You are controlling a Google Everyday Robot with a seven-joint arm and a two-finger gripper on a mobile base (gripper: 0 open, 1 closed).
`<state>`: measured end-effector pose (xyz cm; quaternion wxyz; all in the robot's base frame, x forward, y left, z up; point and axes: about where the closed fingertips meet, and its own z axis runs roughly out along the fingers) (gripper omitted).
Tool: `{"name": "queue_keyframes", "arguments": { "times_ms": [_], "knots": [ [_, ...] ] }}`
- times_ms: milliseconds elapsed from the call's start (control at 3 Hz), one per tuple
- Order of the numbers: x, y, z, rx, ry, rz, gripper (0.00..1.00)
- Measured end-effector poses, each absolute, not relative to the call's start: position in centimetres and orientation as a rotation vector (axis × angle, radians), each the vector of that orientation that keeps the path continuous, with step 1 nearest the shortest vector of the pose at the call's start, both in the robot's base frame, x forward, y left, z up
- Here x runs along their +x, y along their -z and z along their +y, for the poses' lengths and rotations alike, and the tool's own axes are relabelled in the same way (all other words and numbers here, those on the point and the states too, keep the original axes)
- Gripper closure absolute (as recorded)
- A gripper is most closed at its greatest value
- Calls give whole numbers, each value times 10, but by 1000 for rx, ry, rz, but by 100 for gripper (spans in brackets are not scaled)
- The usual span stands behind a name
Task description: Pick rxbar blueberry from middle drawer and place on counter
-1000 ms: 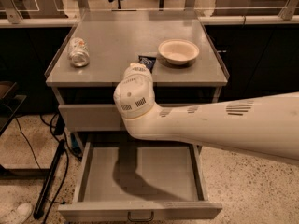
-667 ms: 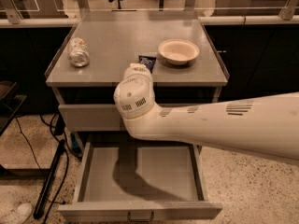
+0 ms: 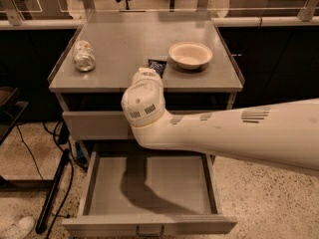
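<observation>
Camera view looks down on a grey metal cabinet from the front. Robot arm, white, enters from the right edge and crosses in front of the cabinet. Its rounded wrist housing sits at the level of the counter's front edge and covers part of the closed upper drawer. Gripper reaches over the front edge of the counter, near the middle of its width. The wrist housing hides its working end, so whether it is released or clenched cannot be told. Rxbar blueberry, in a dark wrapper, lies on the counter directly beyond the gripper. Only its far part shows, and contact between bar and gripper cannot be confirmed. Bowl, cream coloured and upright, stands just to the right of the bar, near it but apart. Crushed silver can lies on its side toward the counter's left rim, well apart from the bar. Middle drawer is pulled fully out toward the camera, with its small dark handle centred on the front panel. The drawer's grey floor carries the arm's shadow. Floor around the cabinet is speckled, with dark cables to the left
</observation>
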<state>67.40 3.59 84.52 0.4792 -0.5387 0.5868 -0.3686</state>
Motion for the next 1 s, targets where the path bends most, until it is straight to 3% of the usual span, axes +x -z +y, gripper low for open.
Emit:
{"name": "queue_keyframes", "arguments": {
  "times_ms": [667,1000],
  "knots": [
    [674,-845,36,-1315,900,1432,12],
    [674,-846,36,-1315,900,1432,0]
  ]
}}
